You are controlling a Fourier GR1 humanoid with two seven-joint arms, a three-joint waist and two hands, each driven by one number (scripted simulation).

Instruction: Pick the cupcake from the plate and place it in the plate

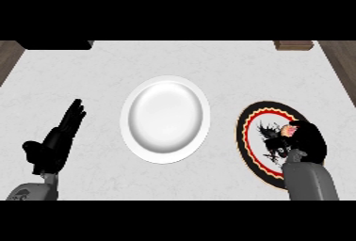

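Pink frosting of the cupcake (287,128) is glimpsed on the dark patterned plate (252,141) at the right of the scene, mostly hidden under the right hand (306,141). That hand is curled over the cupcake, fingers bent round it, so that a grasp appears to be made; how fully the cake is enclosed cannot be told. The step in hand is judged to be the pick. It would be done well if the cupcake were lifted straight up, kept upright so that the frosting is not smeared, and raised clear of the dark plate's rim before any sideways travel is begun. It should then be carried left to the white plate (165,119), which lies near the middle of the pale marbled worktop (97,66), well apart from the dark plate, and lowered onto its centre before being released. At the left, the left hand (59,141) is seen resting, its fingers straight and pressed together, pointing away.
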